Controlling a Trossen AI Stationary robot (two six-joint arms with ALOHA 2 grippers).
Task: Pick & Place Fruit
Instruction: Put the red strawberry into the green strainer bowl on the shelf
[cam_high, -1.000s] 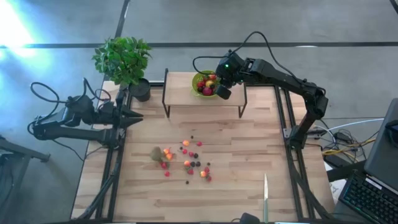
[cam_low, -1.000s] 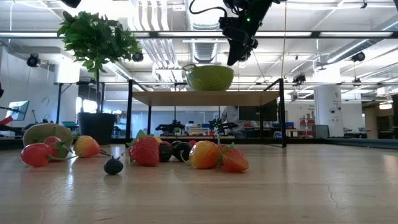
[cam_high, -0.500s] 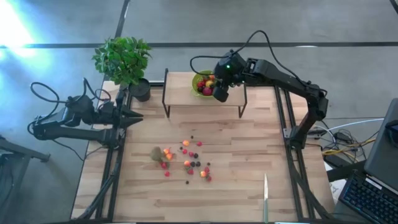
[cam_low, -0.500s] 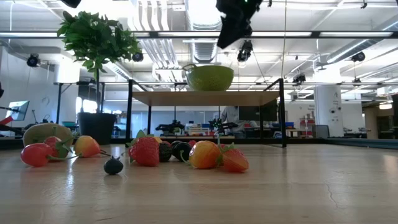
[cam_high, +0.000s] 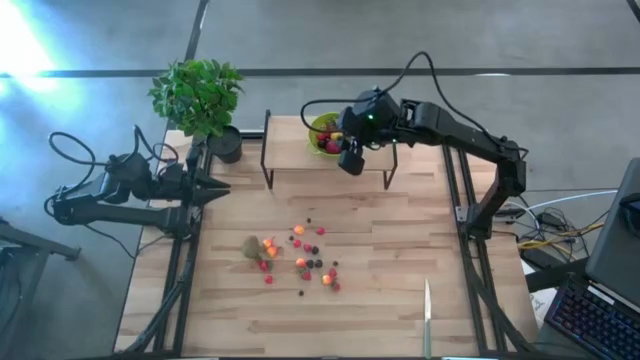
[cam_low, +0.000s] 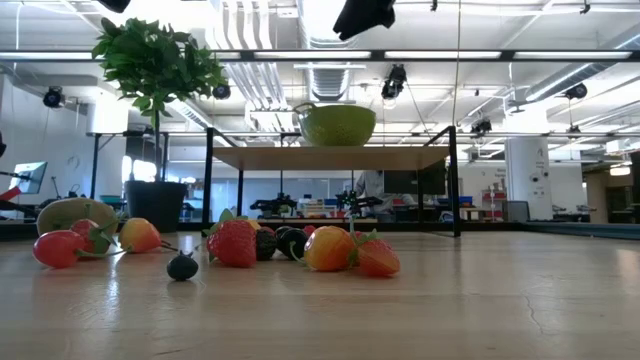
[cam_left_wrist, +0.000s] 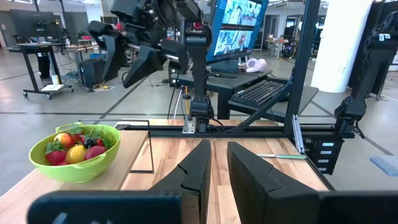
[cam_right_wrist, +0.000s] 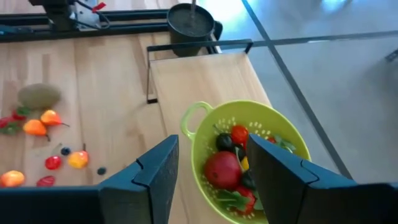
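Right, here is what I read off my screens.

Right gripper (cam_high: 349, 160): I see it high over the raised shelf (cam_high: 290, 150), at the near edge of the lime-green bowl (cam_high: 318, 128). In the right wrist view its two dark fingers (cam_right_wrist: 152, 171) stand spread apart with nothing between them, and the bowl shows through the gap.

Left gripper (cam_high: 215, 194): I have it waiting at the table's left edge, near the potted plant (cam_high: 200, 95), well apart from the fruit. In the left wrist view its fingers (cam_left_wrist: 198, 168) sit close together with only a narrow slit, empty.

Fruit in the bowl (cam_right_wrist: 224, 169): I count a large red piece, a smaller red one, something dark, a yellow bit and green leaves, all inside the bowl on the shelf.

Loose fruit (cam_high: 300, 262): scattered on the wooden table (cam_high: 380, 300) in front of the shelf, red, orange and dark pieces in a loose cluster. In the low view a strawberry (cam_low: 231, 243) and an orange piece (cam_low: 330, 249) stand nearest me.

Kiwi (cam_high: 251, 246): resting at the left end of that cluster, with small red and orange pieces just beside it.

Knife (cam_high: 427, 316): lying near the table's front edge, well to the right of the fruit.
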